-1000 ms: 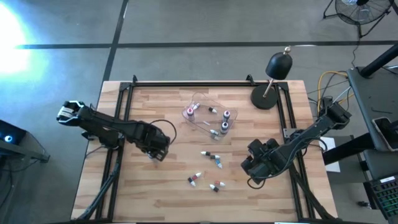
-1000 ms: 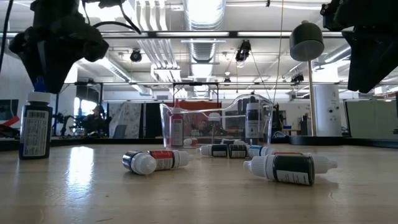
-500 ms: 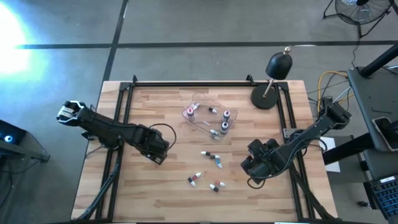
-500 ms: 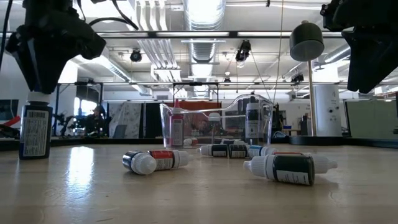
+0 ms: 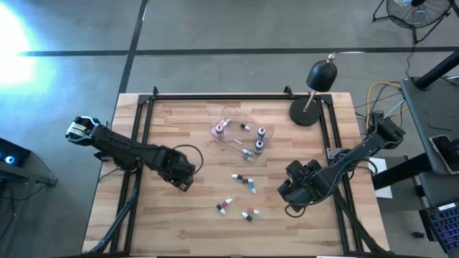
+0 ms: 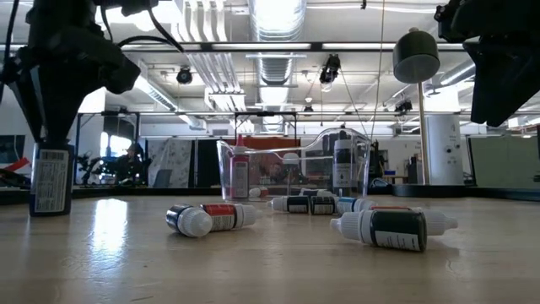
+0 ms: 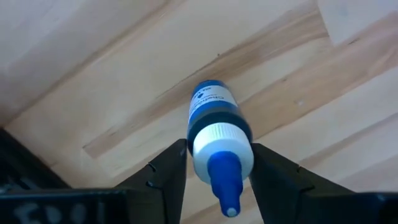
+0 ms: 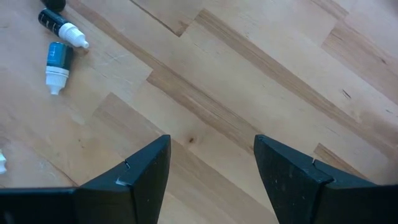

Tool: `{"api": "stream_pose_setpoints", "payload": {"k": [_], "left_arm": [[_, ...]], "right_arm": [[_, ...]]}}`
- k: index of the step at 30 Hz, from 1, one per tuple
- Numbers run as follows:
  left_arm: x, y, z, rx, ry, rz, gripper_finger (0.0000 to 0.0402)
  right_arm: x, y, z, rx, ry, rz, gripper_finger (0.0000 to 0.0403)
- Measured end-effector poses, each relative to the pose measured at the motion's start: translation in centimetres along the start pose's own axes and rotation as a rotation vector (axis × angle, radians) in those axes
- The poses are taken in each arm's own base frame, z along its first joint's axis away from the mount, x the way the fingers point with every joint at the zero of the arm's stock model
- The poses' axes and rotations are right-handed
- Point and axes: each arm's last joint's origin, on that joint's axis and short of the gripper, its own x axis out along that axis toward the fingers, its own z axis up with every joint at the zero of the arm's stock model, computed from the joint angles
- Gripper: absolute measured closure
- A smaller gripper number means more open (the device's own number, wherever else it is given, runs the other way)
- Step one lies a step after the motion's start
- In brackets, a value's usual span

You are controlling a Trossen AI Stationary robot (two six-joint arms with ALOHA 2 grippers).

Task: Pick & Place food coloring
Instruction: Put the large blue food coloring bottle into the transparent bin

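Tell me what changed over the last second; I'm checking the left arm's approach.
The left pincer came down around the upright blue-capped dark bottle, fingers closing either side of its white collar, grip not yet certain. The right pincer, clear plastic tray and lying bottles stayed put.

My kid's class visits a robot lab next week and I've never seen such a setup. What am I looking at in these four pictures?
Two dark robot arms work at a wooden table. One picture looks straight down from above, one looks level across the tabletop, and one comes from a camera on each arm's wrist.

Small food coloring bottles lie scattered on the wood, and several more sit in a clear plastic tray. A black lamp stands at the far edge.

The left gripper has come down over an upright blue-capped bottle, one finger on each side, closing in on it. The right gripper hangs open over bare wood, holding nothing.
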Motion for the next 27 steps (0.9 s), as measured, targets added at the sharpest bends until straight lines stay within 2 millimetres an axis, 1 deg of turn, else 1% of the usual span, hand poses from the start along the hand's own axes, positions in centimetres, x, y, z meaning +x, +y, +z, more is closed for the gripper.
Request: {"api": "stream_pose_setpoints", "payload": {"k": [8, 15, 18, 23, 25, 27], "left_arm": [[-0.6, -0.3, 0.1, 0.004, -0.025, -0.013, 0.0264], [-0.6, -0.2, 0.1, 0.005, -0.017, 0.002, 0.0268], [-0.6, -0.2, 0.1, 0.006, -0.016, 0.003, 0.0284], [-1.0, -0.3, 0.1, 0.01, -0.026, -0.007, 0.0327], [-1.5, -0.6, 0.2, 0.01, -0.036, -0.023, 0.0334], [-2.4, -1.0, 0.3, 0.012, -0.061, -0.044, 0.0334]], "right_arm": [[0.1, 0.0, 0.0, -0.001, 0.0, -0.001, 0.0179], [0.2, -0.1, -0.1, -0.002, 0.0, -0.004, 0.0179], [0.3, -0.1, -0.1, -0.002, 0.0, -0.002, 0.0179], [0.3, -0.1, -0.1, -0.001, 0.0, -0.001, 0.0179], [0.2, -0.1, -0.1, 0.0, 0.0, 0.0, 0.0179], [0.2, -0.1, -0.1, 0.001, 0.0, 0.0, 0.0179]]}}
